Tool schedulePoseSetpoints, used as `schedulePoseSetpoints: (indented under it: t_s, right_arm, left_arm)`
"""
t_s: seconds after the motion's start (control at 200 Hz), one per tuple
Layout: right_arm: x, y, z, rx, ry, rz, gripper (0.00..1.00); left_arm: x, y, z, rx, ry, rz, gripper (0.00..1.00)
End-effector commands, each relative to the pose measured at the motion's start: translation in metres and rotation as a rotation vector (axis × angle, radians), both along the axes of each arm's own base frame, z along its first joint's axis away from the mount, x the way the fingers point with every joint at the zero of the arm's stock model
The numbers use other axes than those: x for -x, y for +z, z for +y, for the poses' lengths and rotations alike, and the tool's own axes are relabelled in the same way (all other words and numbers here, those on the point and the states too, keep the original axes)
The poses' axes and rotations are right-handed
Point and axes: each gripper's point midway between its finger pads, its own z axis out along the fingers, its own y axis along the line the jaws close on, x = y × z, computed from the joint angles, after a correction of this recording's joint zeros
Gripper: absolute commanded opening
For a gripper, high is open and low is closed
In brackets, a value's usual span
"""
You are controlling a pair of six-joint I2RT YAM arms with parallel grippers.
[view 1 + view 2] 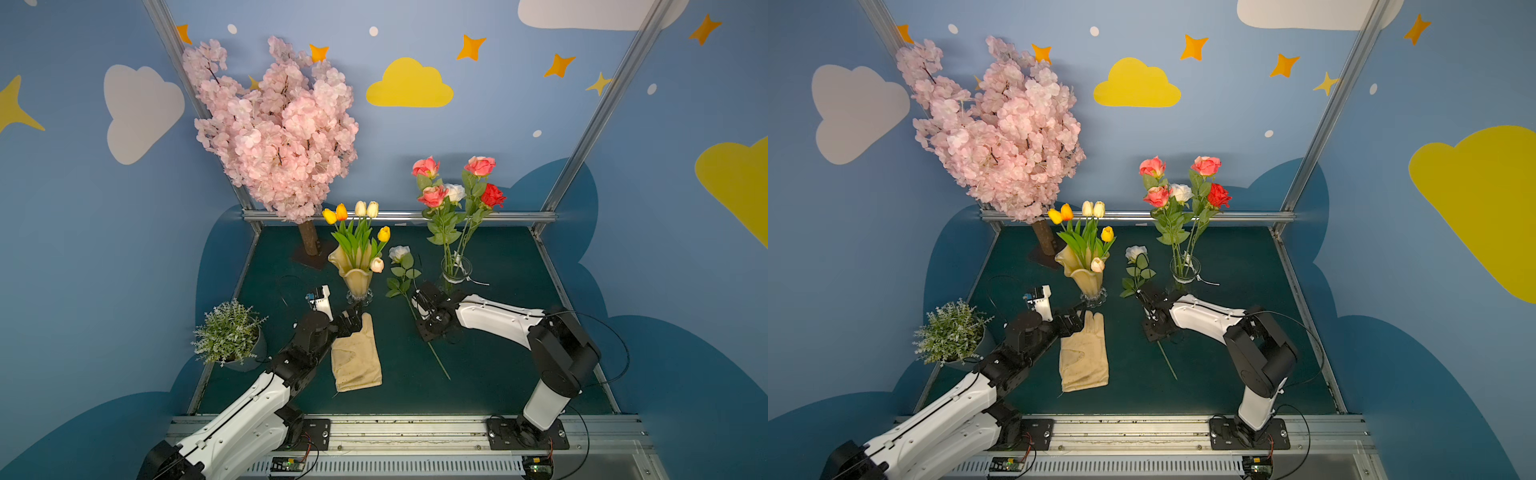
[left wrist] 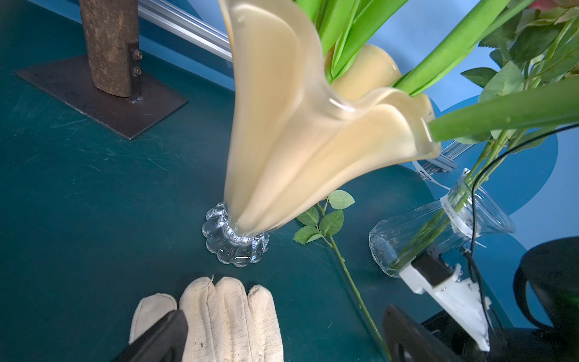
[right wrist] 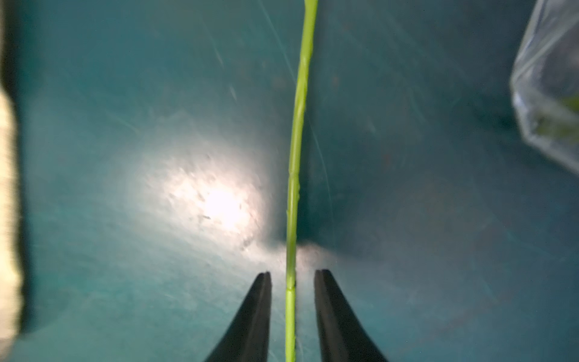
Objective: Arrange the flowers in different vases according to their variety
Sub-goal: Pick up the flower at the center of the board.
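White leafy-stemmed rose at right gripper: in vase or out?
Out: white leafy-stemmed rose lies on green table, stem between right gripper's parted jaws.

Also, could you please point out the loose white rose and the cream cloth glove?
Loose white rose (image 1: 399, 252): in a top view, its bloom.
Cream cloth glove (image 1: 357, 359): in a top view, its palm.

No text can be read anywhere. The white strip (image 2: 456, 217) around the neck of the clear vase (image 2: 407, 232), at the right of the left wrist view, carries faint print — too small to make out.
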Motion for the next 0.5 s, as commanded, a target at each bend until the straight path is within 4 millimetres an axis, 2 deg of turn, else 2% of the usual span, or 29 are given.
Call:
schedulePoseSetpoints:
  t_s: [0.0,0.285,0.496]
  right_arm:
    - [-0.016,0.001,0.009,-0.008,0.017,0.021,0.34]
    - [-0.056,-0.004,0.033,-0.034,0.046,0.025,0.35]
    - [-0.072,-0.018,0.043,-0.028,0.056,0.046,0.34]
  left_arm:
    - [-0.002,-0.003,0.004,0.012,0.014,0.016,1.00]
    - [-0.007,-0.018,0.016,0.094,0.047,0.085,1.00]
    - [-0.007,-0.015,0.022,0.105,0.058,0.077,1.00]
